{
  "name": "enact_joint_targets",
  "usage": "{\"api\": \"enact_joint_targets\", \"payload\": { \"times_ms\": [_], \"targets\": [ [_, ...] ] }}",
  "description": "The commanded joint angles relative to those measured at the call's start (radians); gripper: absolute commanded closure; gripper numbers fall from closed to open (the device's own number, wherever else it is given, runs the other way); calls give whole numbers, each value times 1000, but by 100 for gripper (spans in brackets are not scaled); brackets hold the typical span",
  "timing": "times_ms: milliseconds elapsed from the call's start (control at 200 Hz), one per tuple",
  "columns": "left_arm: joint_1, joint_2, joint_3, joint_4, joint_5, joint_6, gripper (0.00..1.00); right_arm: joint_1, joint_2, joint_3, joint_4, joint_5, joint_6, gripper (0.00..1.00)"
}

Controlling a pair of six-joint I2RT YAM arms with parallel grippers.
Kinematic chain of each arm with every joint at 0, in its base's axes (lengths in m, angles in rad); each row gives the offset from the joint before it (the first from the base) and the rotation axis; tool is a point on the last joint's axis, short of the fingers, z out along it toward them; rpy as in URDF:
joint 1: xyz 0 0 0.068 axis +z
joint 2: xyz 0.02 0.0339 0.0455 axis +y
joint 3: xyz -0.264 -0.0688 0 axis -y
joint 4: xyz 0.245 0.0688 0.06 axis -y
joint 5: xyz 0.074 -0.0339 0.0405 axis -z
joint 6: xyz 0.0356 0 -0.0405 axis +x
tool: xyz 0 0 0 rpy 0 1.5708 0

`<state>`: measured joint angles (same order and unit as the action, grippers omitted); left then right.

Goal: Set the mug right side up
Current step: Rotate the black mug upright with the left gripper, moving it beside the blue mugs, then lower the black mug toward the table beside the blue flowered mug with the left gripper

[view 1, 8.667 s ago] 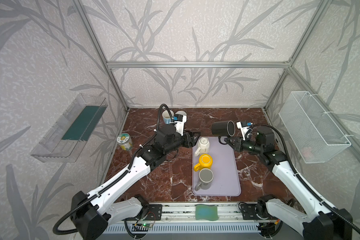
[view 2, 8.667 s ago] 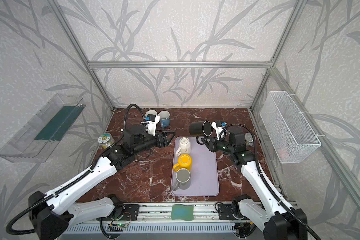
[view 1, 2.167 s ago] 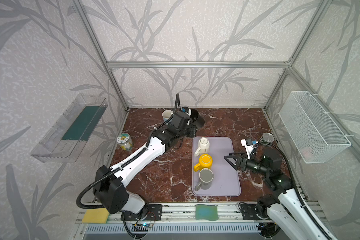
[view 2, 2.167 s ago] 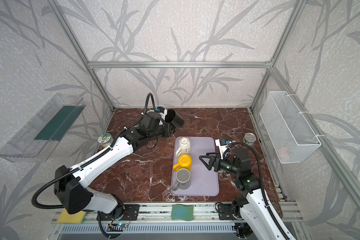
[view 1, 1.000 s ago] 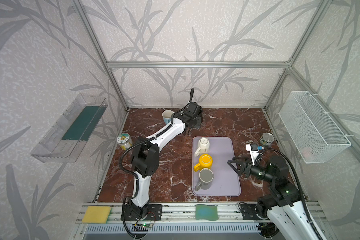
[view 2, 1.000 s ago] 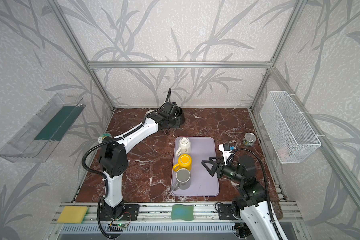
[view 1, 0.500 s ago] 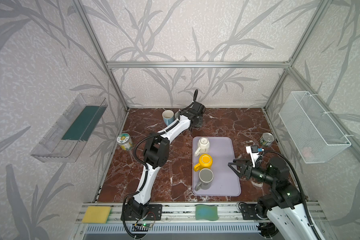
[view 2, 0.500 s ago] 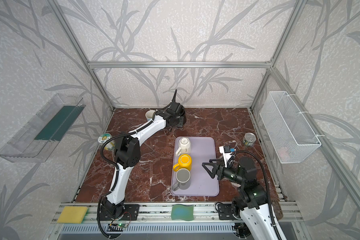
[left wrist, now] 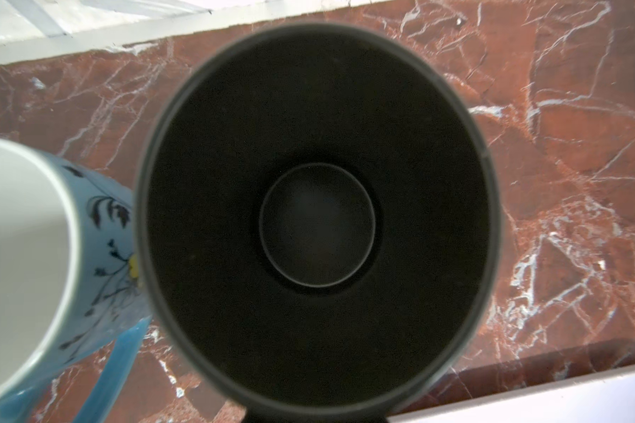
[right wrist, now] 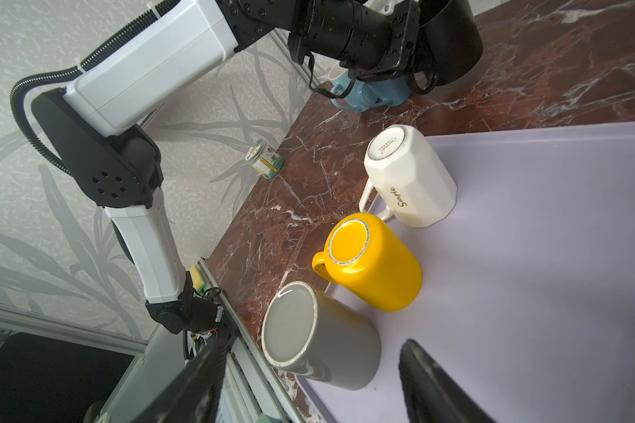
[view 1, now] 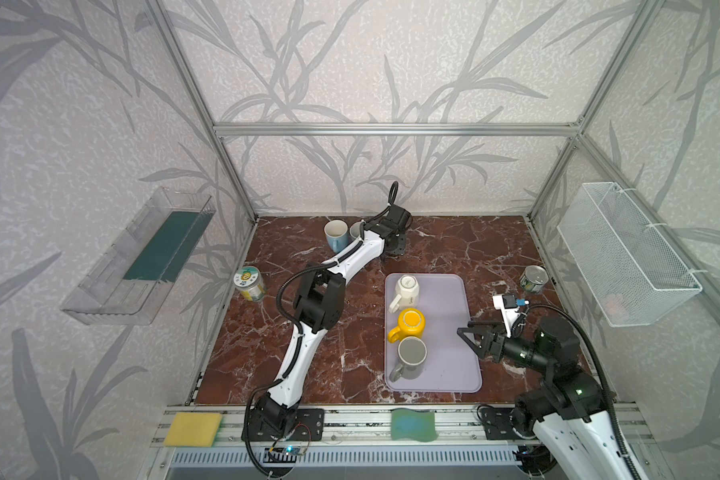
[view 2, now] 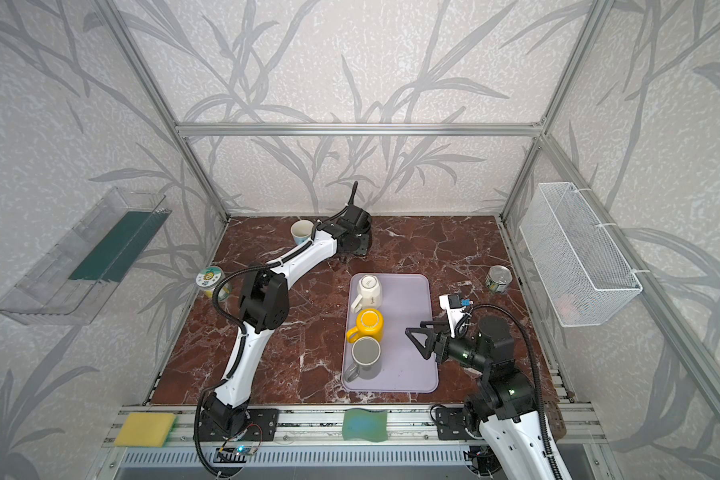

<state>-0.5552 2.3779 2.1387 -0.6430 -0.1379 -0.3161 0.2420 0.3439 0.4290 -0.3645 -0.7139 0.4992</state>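
A black mug [left wrist: 316,219] stands mouth up at the back of the marble table [view 1: 474,249], and the left wrist view looks straight down into it. My left gripper [view 1: 393,245] is shut on it at its handle side, as the right wrist view shows [right wrist: 451,40]. Whether its base touches the table I cannot tell. A blue mug [view 1: 335,235] stands upright right beside it. On the lavender tray [view 1: 449,316] a white mug [view 1: 407,289], a yellow mug [view 1: 410,324] and a grey mug [view 1: 412,357] sit upside down. My right gripper [view 1: 468,332] hangs open and holds nothing over the tray's right edge.
A labelled jar [view 1: 250,282] stands at the table's left edge and a tin can [view 1: 533,280] at the right. A yellow sponge [view 1: 192,428] and a green sponge [view 1: 412,424] lie on the front rail. A wire basket [view 1: 624,253] hangs on the right wall, a clear bin [view 1: 142,257] on the left.
My left arm took the black mug from the right gripper and carried it to the table's back. Over the last second it stretched further there. The right gripper has opened and drawn back.
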Motion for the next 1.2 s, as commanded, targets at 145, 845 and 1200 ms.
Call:
{"api": "enact_joint_targets", "payload": {
  "times_ms": [145,845,1200],
  "targets": [
    [8,3,41,44,-46,-18,100,-4,-10,33,-28,7,-22,25],
    [17,31,15,68,-39,-26,100,-4,-5,31,-30,7,-27,25],
    [17,44,13,65,-34,-33,100,-4,-4,37,-27,5,-25,25]
  ]
}}
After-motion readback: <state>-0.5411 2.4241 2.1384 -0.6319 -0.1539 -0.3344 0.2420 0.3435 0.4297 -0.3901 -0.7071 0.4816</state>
